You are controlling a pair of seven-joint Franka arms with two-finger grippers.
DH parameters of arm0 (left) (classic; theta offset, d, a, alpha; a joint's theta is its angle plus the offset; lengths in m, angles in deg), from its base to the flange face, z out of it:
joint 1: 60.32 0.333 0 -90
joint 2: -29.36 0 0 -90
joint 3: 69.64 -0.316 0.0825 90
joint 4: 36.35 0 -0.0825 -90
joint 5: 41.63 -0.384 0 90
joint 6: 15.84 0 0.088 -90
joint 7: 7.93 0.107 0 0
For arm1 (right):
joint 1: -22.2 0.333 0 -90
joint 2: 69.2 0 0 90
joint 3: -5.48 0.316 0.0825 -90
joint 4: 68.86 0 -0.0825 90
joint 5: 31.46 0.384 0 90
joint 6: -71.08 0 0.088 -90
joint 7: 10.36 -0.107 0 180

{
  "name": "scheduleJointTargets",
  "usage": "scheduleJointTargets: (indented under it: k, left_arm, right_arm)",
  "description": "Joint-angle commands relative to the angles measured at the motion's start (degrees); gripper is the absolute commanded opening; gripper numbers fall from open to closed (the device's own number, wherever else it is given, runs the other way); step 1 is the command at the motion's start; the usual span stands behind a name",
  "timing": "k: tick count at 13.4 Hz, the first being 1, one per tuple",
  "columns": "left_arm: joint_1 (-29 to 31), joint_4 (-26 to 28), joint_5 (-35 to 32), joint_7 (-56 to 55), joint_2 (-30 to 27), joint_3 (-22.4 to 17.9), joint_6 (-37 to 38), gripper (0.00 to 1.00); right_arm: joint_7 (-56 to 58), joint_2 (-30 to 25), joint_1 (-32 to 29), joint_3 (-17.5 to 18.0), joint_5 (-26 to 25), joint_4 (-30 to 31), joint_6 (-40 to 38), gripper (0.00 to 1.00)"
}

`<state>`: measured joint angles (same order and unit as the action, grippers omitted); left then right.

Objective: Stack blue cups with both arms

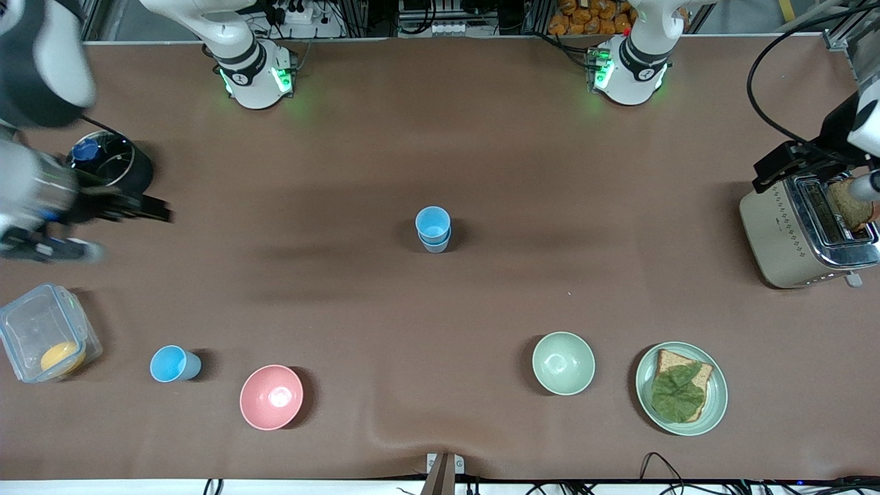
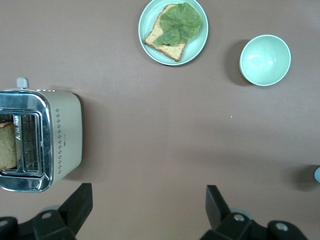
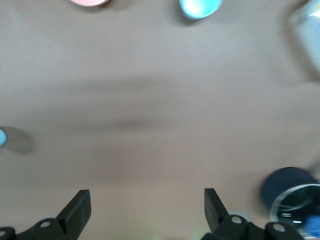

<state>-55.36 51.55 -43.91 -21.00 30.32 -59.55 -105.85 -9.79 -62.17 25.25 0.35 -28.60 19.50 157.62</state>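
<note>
A bright sky-blue cup sits nested in a paler grey-blue cup at the table's middle. Another sky-blue cup stands alone nearer the front camera, toward the right arm's end, beside the pink bowl; it also shows in the right wrist view. My right gripper is open and empty over the table beside a black pot, away from both cups; in its wrist view only bare table lies between the fingers. My left gripper is open and empty above the toaster; its wrist view shows bare table.
A toaster with a bread slice stands at the left arm's end. A pale green bowl, a plate with toast and lettuce, and a pink bowl lie near the front edge. A clear container and a black pot stand at the right arm's end.
</note>
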Motion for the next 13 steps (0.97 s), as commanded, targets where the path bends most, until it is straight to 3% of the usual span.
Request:
scheduleJointTargets:
  k: [1, 6, 13]
  left_arm:
    - [-0.74, -3.00, -0.62, 1.12, 1.59, -0.42, 1.41, 1.00]
    - [0.23, -3.00, 0.52, 5.33, 0.62, -0.25, 2.81, 1.00]
    - [0.23, -3.26, 2.02, 10.96, 0.80, -0.60, 3.35, 1.00]
  right_arm:
    - [1.46, -5.62, -2.34, 1.10, -2.33, 3.22, -0.85, 1.00]
    - [1.11, -9.58, -3.13, 1.18, -2.33, 3.22, -1.03, 1.00]
    - [-2.41, -10.03, -3.22, 1.18, -2.15, 3.31, -2.26, 1.00]
